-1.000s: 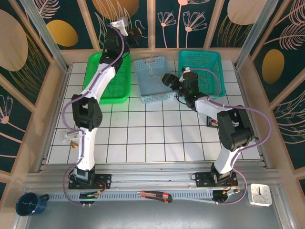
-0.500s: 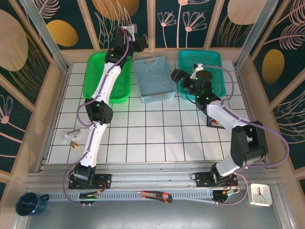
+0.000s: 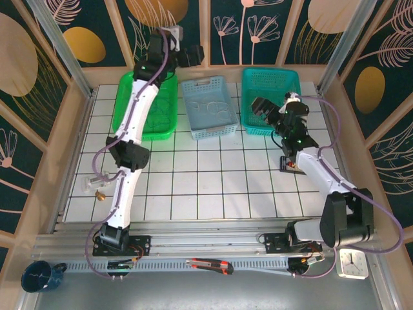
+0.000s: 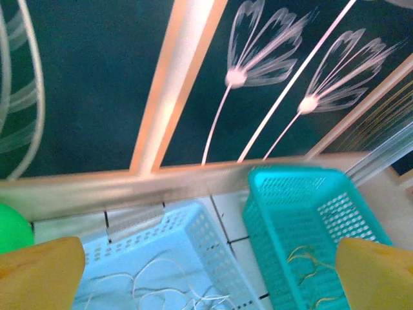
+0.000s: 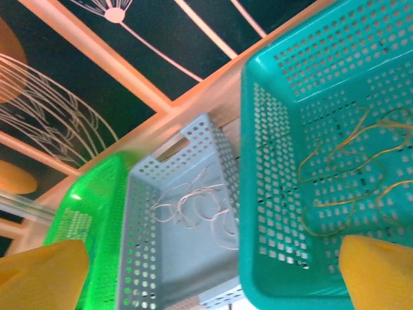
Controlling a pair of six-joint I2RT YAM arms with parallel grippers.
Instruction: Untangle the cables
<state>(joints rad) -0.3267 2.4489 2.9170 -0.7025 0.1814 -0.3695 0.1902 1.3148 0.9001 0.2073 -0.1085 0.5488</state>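
Top external: three baskets stand in a row along the far edge of the tiled table (image 3: 193, 187). The green basket (image 3: 164, 110) is on the left, the light-blue basket (image 3: 216, 132) in the middle and the teal basket (image 3: 284, 81) on the right.

We note the cables lying sorted by colour. The whitish cables (image 3: 208, 104) lie in loose loops on the floor of the light-blue basket. They are apart from the yellowish cables (image 5: 342, 161), which lie spread on the floor of the teal basket. We cannot tell what the green basket holds.

Left arm: it is stretched far back. The left gripper (image 3: 193, 55) is held high against the patterned back wall (image 3: 258, 32), above the far end of the gap between the green and light-blue baskets. In the left wrist view its yellow fingers (image 4: 39, 271) sit at opposite frame edges. They are spread wide with nothing held between them. Below them we see the whitish cables (image 4: 161, 284) and the yellowish cables (image 4: 310, 258), each in its own basket.

Right arm: the right gripper (image 3: 258, 106) is over the near-left part of the teal basket. In the right wrist view its fingers (image 5: 42, 274) are likewise spread wide and released, and no cable touches them. That view looks down on all three baskets side by side, with the whitish cables (image 5: 193, 203) in the middle one.
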